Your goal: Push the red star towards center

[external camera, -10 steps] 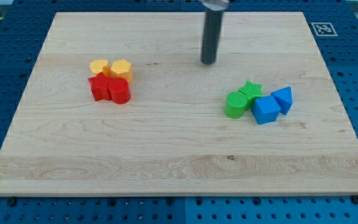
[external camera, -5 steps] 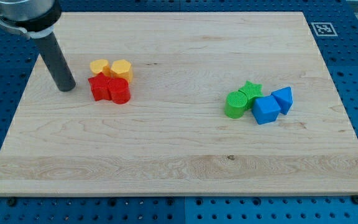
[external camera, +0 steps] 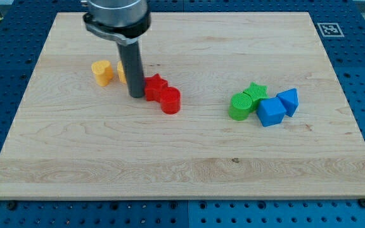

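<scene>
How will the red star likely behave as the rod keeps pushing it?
The red star looks rigid and squat, so it should slide flat rather than tip or roll. It touches the red cylinder, so the two will probably move together. My tip sits at its left side; off-centre contact on its points may turn it.

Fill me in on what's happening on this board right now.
A single arm with a dark rod is pushing blocks on a wooden board. My tip sits against the view's left side of the red star, which touches a red cylinder. Two yellow blocks lie just to the view's left, one partly hidden behind the rod. Green and blue blocks cluster untouched at the view's right.
</scene>
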{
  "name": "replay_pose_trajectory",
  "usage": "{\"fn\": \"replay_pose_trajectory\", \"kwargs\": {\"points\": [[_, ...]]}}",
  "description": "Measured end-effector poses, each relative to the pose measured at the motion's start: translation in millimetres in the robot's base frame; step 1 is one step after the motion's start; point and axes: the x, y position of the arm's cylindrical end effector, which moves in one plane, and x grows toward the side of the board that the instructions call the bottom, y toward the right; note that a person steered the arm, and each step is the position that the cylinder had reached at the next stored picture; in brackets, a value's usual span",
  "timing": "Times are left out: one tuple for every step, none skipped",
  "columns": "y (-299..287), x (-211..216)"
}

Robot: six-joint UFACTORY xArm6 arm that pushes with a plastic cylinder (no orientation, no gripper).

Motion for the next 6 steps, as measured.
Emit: {"fn": "replay_pose_trajectory", "kwargs": {"points": [[31.0, 0.0], [45.2, 4.3], [63.3, 22.7], [98.0, 27.0], [108.9, 17.1], [108.9, -5.9]]}}
